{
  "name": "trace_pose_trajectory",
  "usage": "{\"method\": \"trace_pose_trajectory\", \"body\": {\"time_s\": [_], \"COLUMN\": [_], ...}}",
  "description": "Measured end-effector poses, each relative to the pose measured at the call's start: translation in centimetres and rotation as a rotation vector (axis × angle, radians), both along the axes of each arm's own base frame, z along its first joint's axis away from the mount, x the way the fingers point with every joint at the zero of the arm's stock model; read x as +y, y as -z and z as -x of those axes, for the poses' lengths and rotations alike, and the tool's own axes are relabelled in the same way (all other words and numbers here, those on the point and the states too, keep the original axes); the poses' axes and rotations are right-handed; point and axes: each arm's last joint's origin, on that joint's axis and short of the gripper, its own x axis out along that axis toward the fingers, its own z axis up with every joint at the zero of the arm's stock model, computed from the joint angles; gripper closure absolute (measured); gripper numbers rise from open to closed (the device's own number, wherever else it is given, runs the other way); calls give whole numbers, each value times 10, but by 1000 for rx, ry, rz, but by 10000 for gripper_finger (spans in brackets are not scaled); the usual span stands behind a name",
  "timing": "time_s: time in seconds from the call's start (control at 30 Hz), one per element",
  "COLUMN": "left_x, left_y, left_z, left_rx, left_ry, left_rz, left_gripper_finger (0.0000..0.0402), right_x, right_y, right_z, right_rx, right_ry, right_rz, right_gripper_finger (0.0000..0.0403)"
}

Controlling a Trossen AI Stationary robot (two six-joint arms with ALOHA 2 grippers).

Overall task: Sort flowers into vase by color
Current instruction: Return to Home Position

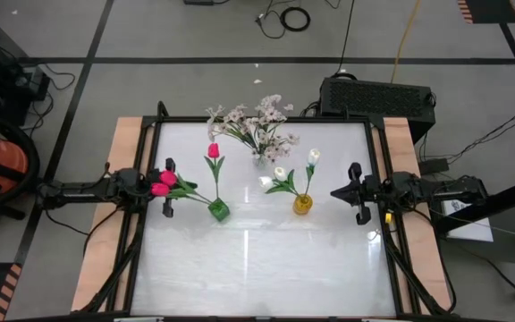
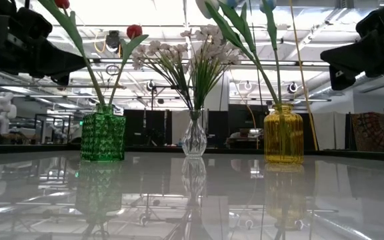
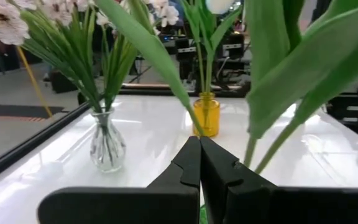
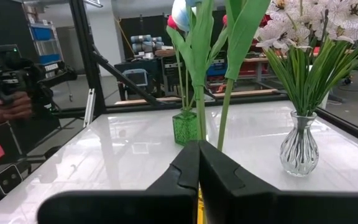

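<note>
On the left of the tabletop [image 1: 257, 259], mind the pink tulips [image 1: 160, 189] slanting out of the green vase [image 1: 218, 209] toward the nearer, clenched, empty left end effector [image 3: 199, 148], with the right end effector [image 1: 336, 191], also clenched empty, beside the yellow vase [image 1: 302, 204].

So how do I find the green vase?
Look at the white table with three vases. The green vase stands nearest the left arm. Only it holds pink tulips; the yellow vase holds white ones, the clear vase tiny blossoms.
</note>
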Motion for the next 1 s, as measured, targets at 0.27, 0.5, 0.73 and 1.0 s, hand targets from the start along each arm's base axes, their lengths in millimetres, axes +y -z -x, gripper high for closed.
{"method": "trace_pose_trajectory", "body": {"time_s": [0.27, 0.5, 0.73, 1.0], "left_x": [-2, -2, -2, -2], "left_y": [0, -2, -2, -2], "left_z": [0, 1, 1, 1], "left_rx": [-4, -22, -23, -25], "left_ry": [40, 42, 42, 41], "left_rz": [19, 25, 22, 21], "left_gripper_finger": [401, 401, 401, 390], "right_x": [0, 0, 0, 0], "right_y": [0, 0, 0, 0], "right_z": [0, 0, 0, 0], "right_rx": [0, -1, -1, 0], "right_ry": [1, 1, 1, 1], "right_rz": [0, -1, -1, -1], "right_gripper_finger": [403, 403, 403, 403]}}
